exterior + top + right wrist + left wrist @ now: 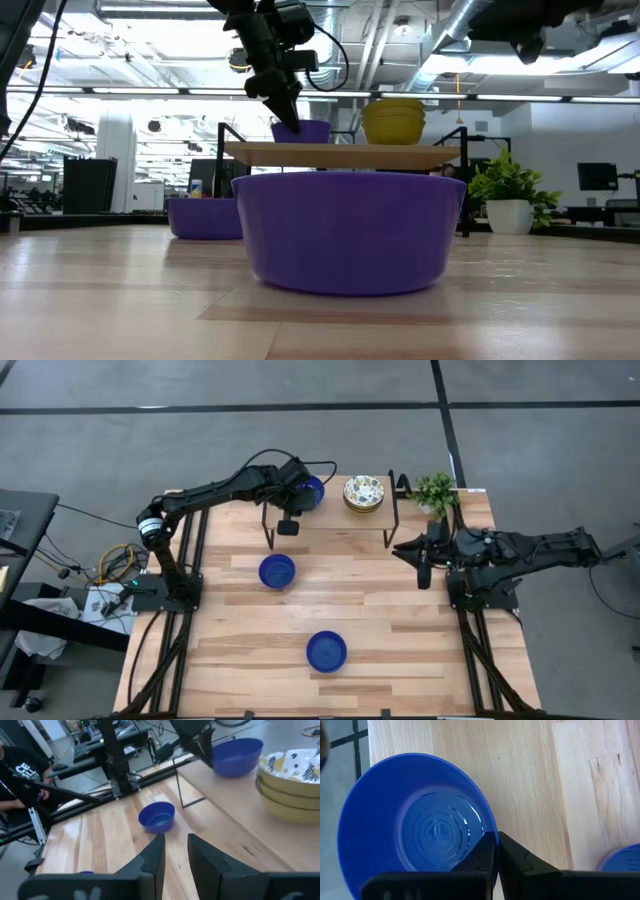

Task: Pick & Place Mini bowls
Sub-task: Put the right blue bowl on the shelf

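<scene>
A blue mini bowl [314, 490] sits on a raised wooden shelf [335, 512] at the table's far side, and my left gripper [300, 496] is shut on it. It also shows in the low view [305, 131] and the right wrist view [235, 756]. A stack of floral mini bowls [364, 493] stands on the shelf to its right. Two more blue bowls rest on the table, one mid-left [277, 571] and one near the front [326, 650]. My right gripper [408, 550] waits mostly shut and empty at the table's right, above the tabletop. My left gripper pinches the blue bowl's rim [489, 826] on the side toward the table's front, one finger [485, 851] inside the bowl and one [517, 856] outside. The fingers come from above, slanting down [288, 118]. The bowl stands upright with its base on the shelf.
A potted plant [435, 490] stands at the shelf's right end. The shelf has thin black legs [268, 532]. In the right wrist view a person in a black shirt [17, 770] stands beyond the table's left side. Bare tabletop [390, 610] lies between the bowls and the right arm.
</scene>
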